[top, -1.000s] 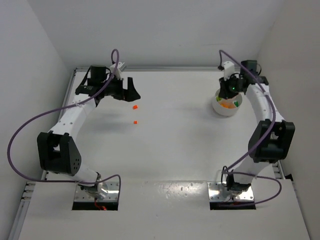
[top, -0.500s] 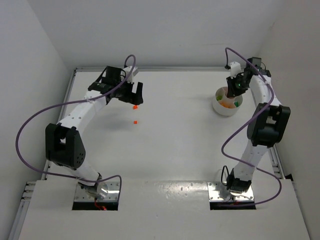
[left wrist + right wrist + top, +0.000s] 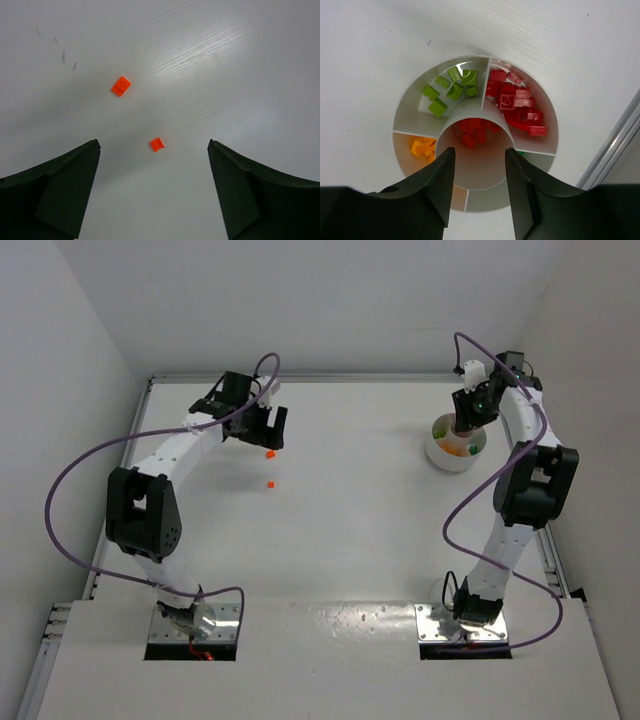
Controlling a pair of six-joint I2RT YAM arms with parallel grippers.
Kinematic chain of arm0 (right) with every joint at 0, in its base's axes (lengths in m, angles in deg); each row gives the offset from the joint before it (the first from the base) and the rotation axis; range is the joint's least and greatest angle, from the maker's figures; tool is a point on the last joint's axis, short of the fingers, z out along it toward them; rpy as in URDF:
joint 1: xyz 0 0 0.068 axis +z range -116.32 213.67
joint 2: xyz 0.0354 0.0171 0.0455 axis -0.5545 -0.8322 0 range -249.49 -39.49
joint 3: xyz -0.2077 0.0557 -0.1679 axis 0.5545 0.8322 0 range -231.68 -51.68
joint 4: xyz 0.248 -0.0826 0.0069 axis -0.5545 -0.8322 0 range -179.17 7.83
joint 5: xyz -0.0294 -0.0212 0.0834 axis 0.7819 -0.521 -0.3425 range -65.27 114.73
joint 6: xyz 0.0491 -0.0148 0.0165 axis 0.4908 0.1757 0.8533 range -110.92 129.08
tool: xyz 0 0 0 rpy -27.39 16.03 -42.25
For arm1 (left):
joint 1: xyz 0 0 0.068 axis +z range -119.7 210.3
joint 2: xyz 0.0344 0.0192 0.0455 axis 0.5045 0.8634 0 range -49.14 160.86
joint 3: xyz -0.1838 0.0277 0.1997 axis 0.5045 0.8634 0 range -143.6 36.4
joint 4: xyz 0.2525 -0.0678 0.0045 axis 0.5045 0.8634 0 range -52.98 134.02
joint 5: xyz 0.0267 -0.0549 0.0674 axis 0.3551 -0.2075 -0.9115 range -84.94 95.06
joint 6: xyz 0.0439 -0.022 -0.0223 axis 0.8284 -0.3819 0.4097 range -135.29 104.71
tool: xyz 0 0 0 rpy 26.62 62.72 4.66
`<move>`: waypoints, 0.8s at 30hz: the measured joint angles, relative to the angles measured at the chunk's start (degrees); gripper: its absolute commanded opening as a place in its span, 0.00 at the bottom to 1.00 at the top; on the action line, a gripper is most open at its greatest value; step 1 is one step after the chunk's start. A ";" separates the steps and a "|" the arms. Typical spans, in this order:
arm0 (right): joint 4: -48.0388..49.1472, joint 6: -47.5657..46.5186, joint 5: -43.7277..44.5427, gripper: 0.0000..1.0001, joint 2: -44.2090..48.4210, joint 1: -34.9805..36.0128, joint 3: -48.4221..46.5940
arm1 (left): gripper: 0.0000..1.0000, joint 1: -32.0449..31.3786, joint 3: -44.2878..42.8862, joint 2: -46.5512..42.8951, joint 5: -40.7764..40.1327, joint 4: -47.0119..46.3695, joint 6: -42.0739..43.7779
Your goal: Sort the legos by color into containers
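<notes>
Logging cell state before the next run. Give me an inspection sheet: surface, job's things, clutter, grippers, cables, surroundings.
Surface: white table, faint scuffs.
Job's things: orange lego and second orange lego loose on the table. The dish holds green legos, red legos and yellow-orange legos in separate sections, with more red ones in the central well.
Clutter: nothing seen.
Grippers: left gripper above the loose legos, jaws wide apart, empty. Right gripper over the central well, jaws apart, empty.
Cables: purple cables looped along both arms.
Surroundings: white walls, metal rail beside the dish.
</notes>
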 measured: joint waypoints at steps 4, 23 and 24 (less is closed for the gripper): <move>-0.15 0.15 -1.55 0.37 0.26 0.22 -0.72 | 0.81 0.20 -3.63 3.48 -1.38 0.76 1.36; -6.60 1.49 -19.06 0.37 12.17 3.72 0.52 | 0.55 1.22 -20.02 25.90 -5.31 10.86 25.03; -6.82 1.49 -19.08 0.37 12.13 3.72 0.74 | 0.55 1.22 -20.39 26.01 -5.09 10.99 25.53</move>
